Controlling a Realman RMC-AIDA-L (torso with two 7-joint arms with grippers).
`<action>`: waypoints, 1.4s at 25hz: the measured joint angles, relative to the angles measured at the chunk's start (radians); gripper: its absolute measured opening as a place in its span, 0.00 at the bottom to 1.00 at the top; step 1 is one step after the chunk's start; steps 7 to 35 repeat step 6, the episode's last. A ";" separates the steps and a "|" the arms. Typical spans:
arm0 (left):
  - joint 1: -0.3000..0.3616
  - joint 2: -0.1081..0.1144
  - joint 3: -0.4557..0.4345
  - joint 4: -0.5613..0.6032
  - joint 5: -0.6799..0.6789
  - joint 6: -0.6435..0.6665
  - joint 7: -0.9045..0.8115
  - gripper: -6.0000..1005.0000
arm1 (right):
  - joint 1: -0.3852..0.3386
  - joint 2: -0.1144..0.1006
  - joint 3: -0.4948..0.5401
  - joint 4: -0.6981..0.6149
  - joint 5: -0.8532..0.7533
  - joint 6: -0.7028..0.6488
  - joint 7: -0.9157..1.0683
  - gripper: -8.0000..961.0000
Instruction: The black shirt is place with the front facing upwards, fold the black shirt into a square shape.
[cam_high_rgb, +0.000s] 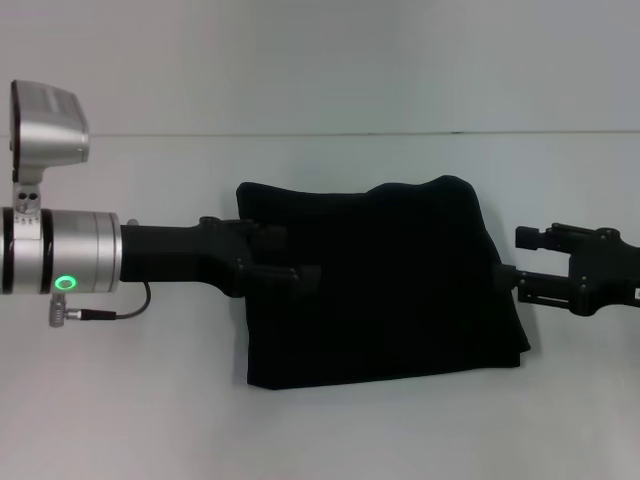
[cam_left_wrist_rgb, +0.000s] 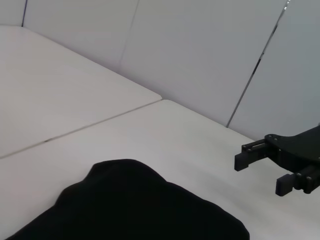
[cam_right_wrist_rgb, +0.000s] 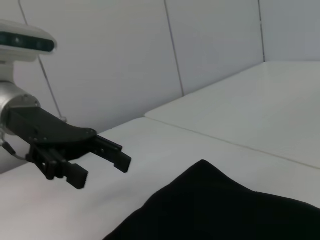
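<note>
Fingers (cam_right_wrist_rgb: 102, 165) spread, both grippers; black shirt (cam_high_rgb: 385, 285) folded (no lettering visible)

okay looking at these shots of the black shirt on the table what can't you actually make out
- Black shirt lettering and neck label: not visible in any view; only plain black fabric shows.
- Shirt's near part: cut off by the frame edge in both wrist views.
- Left end effector fingertips, head view: black against black shirt, outline lost.
- Right end effector: whether it touches the shirt edge is unclear.
</note>
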 joint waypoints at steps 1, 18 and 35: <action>0.001 -0.004 0.000 0.000 0.000 -0.004 0.003 0.89 | 0.001 0.001 0.000 0.003 -0.001 -0.002 0.000 0.79; -0.001 -0.007 0.001 0.001 0.001 -0.024 0.002 0.89 | 0.003 0.003 -0.001 0.005 -0.003 -0.002 0.004 0.79; -0.001 -0.007 0.001 0.001 0.001 -0.024 0.002 0.89 | 0.003 0.003 -0.001 0.005 -0.003 -0.002 0.004 0.79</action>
